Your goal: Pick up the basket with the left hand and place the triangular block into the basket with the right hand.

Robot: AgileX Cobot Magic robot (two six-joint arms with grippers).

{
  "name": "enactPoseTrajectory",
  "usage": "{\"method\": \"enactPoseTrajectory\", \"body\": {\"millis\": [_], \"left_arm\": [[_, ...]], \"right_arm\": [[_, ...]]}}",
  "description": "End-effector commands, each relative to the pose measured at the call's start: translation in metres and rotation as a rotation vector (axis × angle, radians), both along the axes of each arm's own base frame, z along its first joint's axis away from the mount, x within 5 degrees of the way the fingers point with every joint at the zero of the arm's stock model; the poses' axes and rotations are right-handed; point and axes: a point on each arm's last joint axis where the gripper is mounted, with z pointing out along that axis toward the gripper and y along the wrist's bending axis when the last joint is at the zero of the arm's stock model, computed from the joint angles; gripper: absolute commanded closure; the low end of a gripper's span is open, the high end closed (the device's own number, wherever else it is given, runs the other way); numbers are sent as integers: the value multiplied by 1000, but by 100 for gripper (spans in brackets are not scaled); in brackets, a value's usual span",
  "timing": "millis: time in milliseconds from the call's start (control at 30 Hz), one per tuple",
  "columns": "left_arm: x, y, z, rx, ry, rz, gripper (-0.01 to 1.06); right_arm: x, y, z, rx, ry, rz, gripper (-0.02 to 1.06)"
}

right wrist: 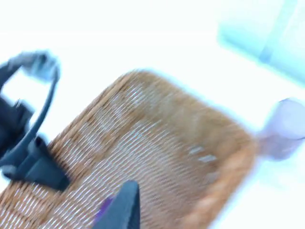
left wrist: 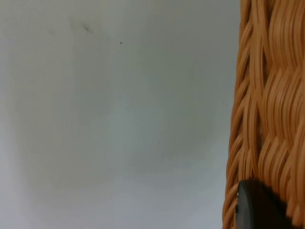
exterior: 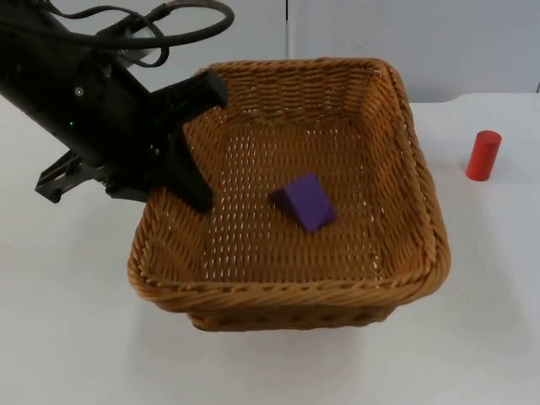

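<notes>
A woven brown basket (exterior: 422,211) fills the middle of the top view. My left gripper (exterior: 169,187) is shut on its left rim, one finger (exterior: 192,181) inside the wall. The left wrist view shows that wicker wall (left wrist: 271,119) close up, with a fingertip (left wrist: 257,207) against it. A purple triangular block (exterior: 305,202) lies on the basket floor, a little right of centre, touching no wall. My right gripper (right wrist: 121,212) hangs above the basket (right wrist: 157,157) in the blurred right wrist view, with a streak of the purple block (right wrist: 102,210) beside it.
A red cylinder (exterior: 483,155) stands upright on the white table (exterior: 67,337) to the right of the basket, apart from it. Something else appears as a pale blur (right wrist: 283,129) in the right wrist view. The grey partition wall (exterior: 422,42) runs behind the basket.
</notes>
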Motion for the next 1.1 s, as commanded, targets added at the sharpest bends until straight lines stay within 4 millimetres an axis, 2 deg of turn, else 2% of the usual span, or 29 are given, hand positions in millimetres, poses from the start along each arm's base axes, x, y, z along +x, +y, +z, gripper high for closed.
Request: {"method": "enactPoseTrajectory", "body": {"millis": [0,100,133,200,300,333,467,600,833,1067], "left_arm": [[2,-2,5,-12,-26,14,105],[3,-1,4,-5,-35,18,105],[3,-1,4,-5,-35,18,105],[4,0,1,13,-38,9,105],[6,0,-10,33,-12,-4,105],[6,0,-10,33,-12,-4,105],[10,-2,-33,49,23,-49,105],[13,-5,-46,33,28,-60,105],[21,-7,-67,19,21,-32,105],[19,-10,-77,-3,30,-17,105]], "right_arm": [[-19,-28,25,19,-58,-61,0],[-42,-64,41,-14,-78,-156,0],[-42,-64,41,-14,-78,-156,0],[-56,-81,48,-26,-83,-204,0],[-77,-96,55,-12,-134,-250,0],[-77,-96,55,-12,-134,-250,0],[-103,-105,63,15,-186,-273,0],[-114,-108,63,-5,-165,-274,0],[-117,-112,61,-39,-146,-306,0],[-116,-113,61,-45,-150,-313,0]]}}
